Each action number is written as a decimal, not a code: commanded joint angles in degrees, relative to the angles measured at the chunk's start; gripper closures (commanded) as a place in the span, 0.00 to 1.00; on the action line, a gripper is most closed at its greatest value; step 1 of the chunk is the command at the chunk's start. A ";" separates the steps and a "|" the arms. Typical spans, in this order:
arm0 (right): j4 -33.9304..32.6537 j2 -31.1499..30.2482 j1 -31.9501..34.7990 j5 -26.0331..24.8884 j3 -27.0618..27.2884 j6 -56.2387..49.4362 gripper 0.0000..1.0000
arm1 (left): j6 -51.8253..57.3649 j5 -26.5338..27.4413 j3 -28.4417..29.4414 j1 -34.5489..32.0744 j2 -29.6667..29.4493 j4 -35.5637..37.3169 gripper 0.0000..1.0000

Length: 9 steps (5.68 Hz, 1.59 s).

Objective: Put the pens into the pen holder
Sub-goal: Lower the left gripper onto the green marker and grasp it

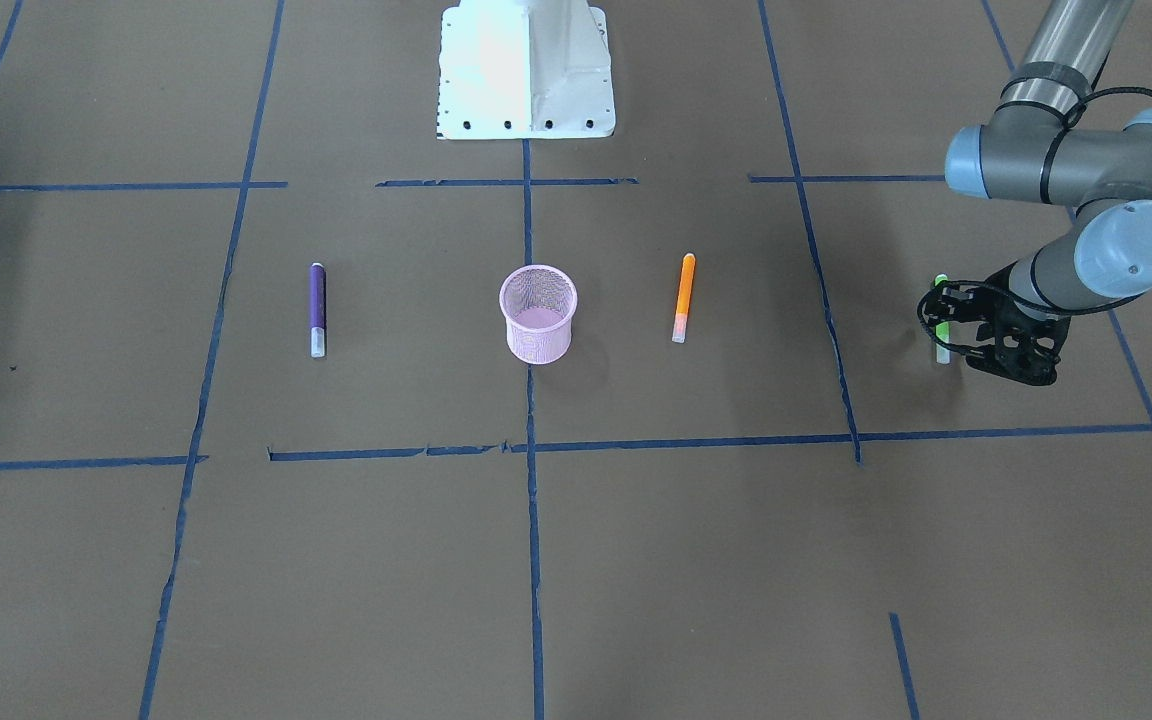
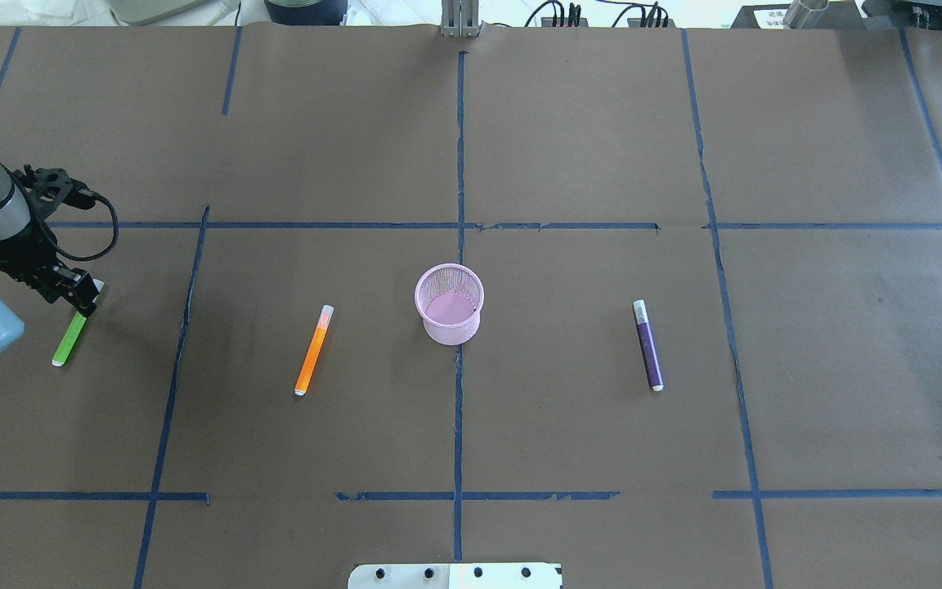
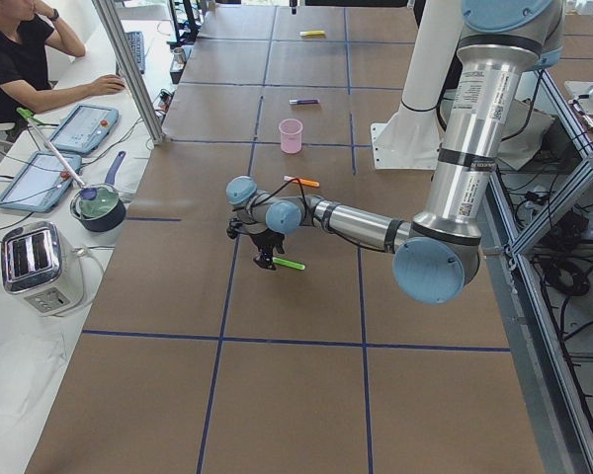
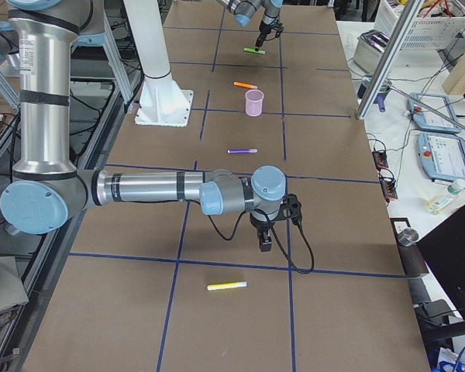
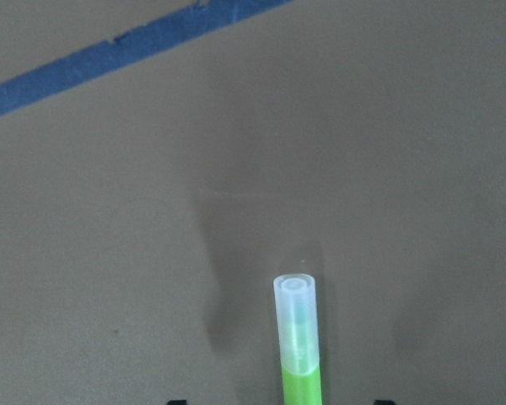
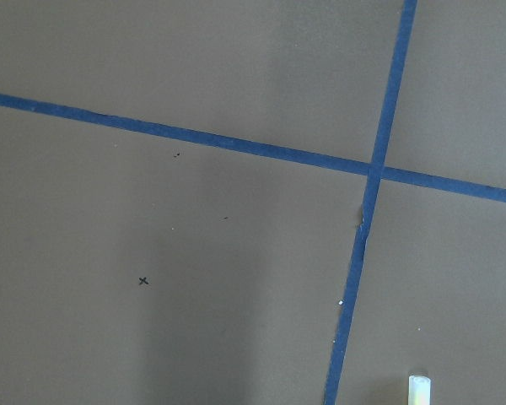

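Note:
The pink mesh pen holder [image 1: 537, 312] [image 2: 449, 304] stands upright at the table's middle. The orange pen [image 2: 313, 349] lies to its left in the overhead view and the purple pen [image 2: 648, 344] to its right. The green pen [image 2: 70, 337] [image 1: 942, 318] lies flat at the far left. My left gripper [image 2: 83, 304] is low over its pale cap end. In the left wrist view the green pen [image 5: 300, 337] lies between my fingertips [image 5: 177, 402], which stand wide apart and do not touch it. My right gripper [image 4: 264, 242] shows clearly only in the exterior right view, far from the pens; I cannot tell whether it is open.
A yellow pen [image 4: 226, 286] lies near my right gripper, and its pale end [image 6: 419, 391] shows in the right wrist view. The robot's white base [image 1: 526, 70] stands behind the holder. Blue tape lines cross the brown table. A toaster [image 3: 40, 265] and tablets sit on a side bench.

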 commanded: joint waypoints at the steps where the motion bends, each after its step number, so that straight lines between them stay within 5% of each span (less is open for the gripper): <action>1: 0.00 0.00 0.00 0.00 0.00 -0.01 0.00 | 0.02 0.08 0.61 0.65 -0.55 -0.05 0.37; 2: 0.00 0.00 0.00 0.00 0.00 0.08 0.00 | 0.02 0.08 1.22 0.82 -0.73 -0.05 0.37; 3: 0.00 0.00 0.00 0.00 0.00 0.17 0.00 | 0.19 0.17 1.31 0.74 -0.90 -0.05 0.51; 5: 0.09 0.00 0.00 0.00 0.00 0.17 0.00 | 0.28 0.08 1.22 0.82 -0.99 -0.05 0.99; 7: 0.09 0.00 0.00 0.00 0.17 0.17 0.00 | -0.50 -0.27 -1.65 0.74 -4.13 0.04 1.00; 9: 0.09 0.09 0.00 0.00 0.35 0.17 0.00 | -8.87 0.08 -10.78 1.08 -11.06 0.22 1.00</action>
